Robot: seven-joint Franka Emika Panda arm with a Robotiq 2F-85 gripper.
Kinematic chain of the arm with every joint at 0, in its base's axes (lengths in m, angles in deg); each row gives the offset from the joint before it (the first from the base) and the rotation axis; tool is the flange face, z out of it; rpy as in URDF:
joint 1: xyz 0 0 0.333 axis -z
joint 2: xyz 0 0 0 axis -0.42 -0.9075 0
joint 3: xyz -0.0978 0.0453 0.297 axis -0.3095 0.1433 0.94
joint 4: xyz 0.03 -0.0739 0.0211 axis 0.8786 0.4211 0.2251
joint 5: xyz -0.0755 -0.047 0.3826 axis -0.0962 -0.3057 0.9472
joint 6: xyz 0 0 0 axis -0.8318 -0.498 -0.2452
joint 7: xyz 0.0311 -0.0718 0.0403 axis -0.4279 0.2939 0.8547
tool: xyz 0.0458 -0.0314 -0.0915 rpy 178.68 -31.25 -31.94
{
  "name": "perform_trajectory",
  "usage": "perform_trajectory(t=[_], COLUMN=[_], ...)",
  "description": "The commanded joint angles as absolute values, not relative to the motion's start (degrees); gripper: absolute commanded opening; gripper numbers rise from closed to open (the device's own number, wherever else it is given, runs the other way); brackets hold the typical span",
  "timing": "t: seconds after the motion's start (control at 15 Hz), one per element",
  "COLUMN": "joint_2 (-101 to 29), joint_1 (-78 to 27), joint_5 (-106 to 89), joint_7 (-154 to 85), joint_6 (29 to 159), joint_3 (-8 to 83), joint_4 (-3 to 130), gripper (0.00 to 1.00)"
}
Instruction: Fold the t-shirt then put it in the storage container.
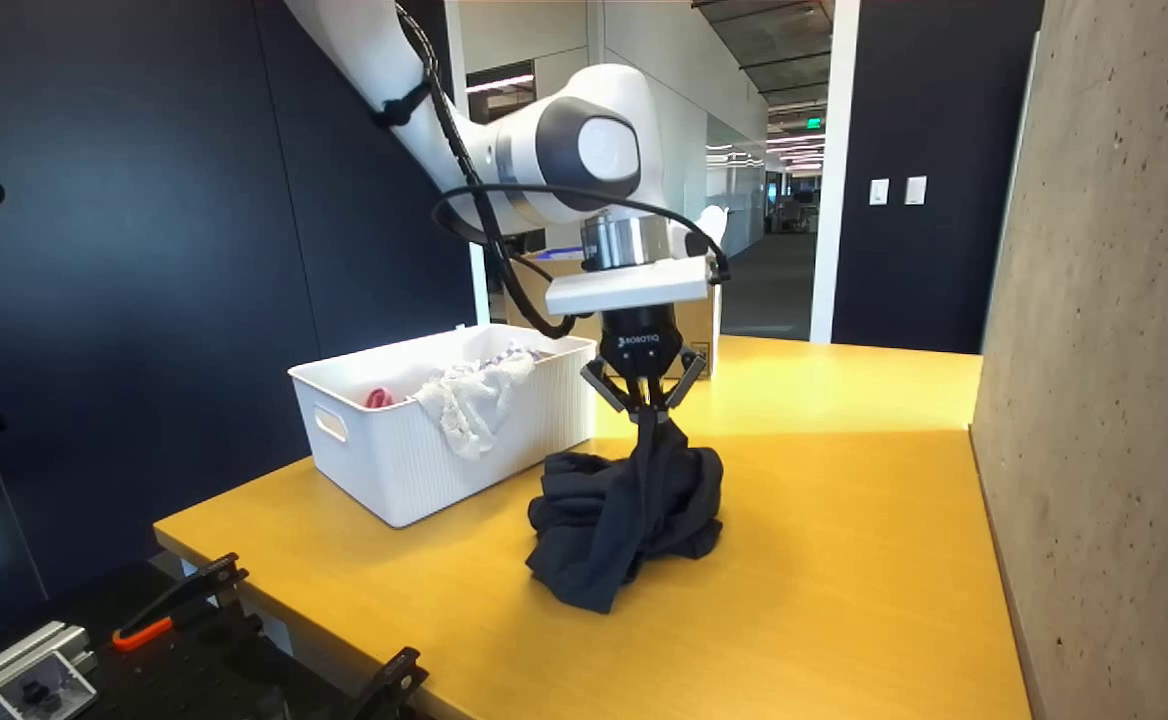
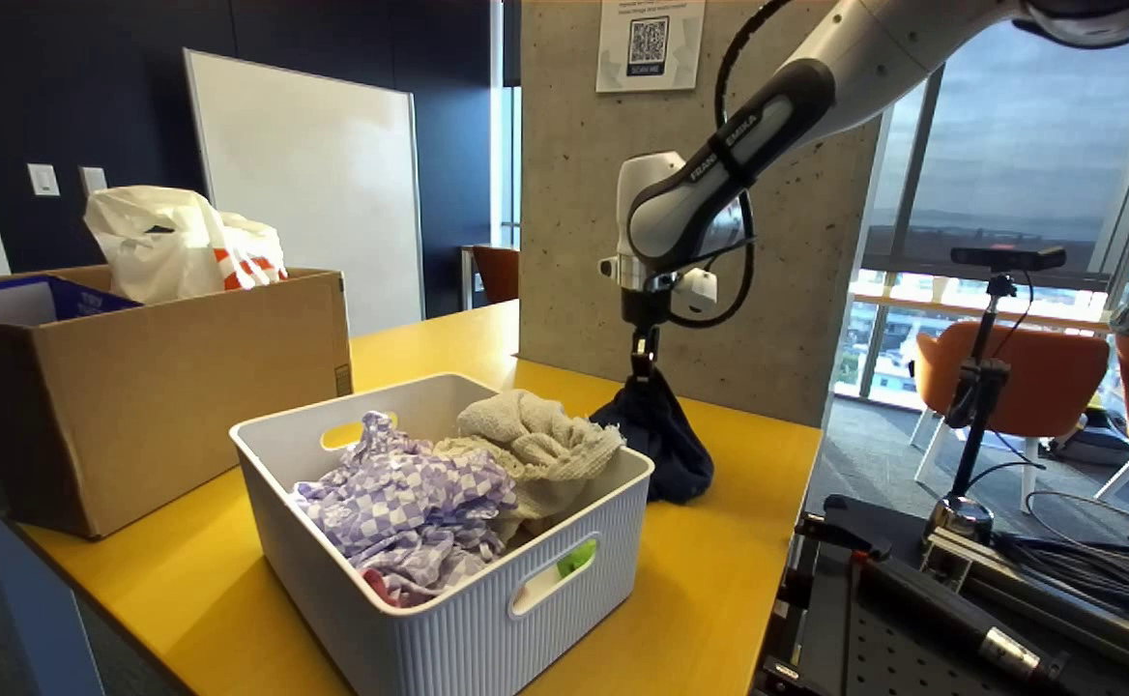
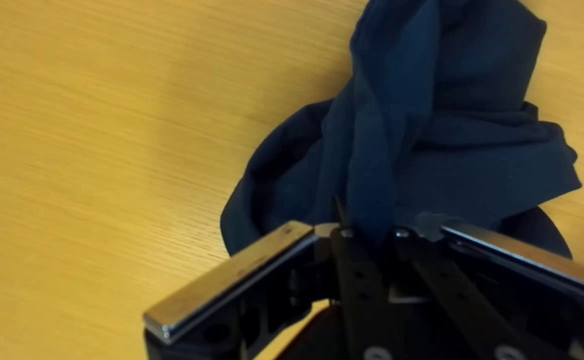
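The table looks smooth, so fabric should slide over it with little drag. On it stands the bin, with other soft cloths inside. The shirt lies on the table near the bin, dark, bunched and creased, 1 ridge of it standing up to the gripper. It looks thin and limp: probably light, hard to damage, quick to slump, so a fold may sag open once raised. I cannot make out collar or sleeves in the heap. The 2 fingers are drawn close together, pinching the top of that ridge. Held there, around mid-heap, the shirt will likely come up as a hanging bundle; for folding, a hem or corner should be the better hold.
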State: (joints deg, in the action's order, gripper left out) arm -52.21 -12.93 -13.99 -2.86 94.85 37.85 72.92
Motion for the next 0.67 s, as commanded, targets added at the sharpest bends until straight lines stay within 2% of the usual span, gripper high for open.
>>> perform_trajectory(t=[0.0,0.47,0.53,0.6], joint_2=[-58.81,-67.24,-67.35,-66.62], joint_1=[-10.9,-11.82,-11.83,-11.66], joint_5=[-12.01,-12.88,-12.93,-12.81], joint_7=[1.03,3.32,2.99,2.91], joint_6=[93.7,92.01,92.21,92.78], joint_3=[40.56,43.92,43.92,44.08], joint_4=[66.35,58.6,58.63,59.76], gripper=[0.01,0.01,0.05,0.3])
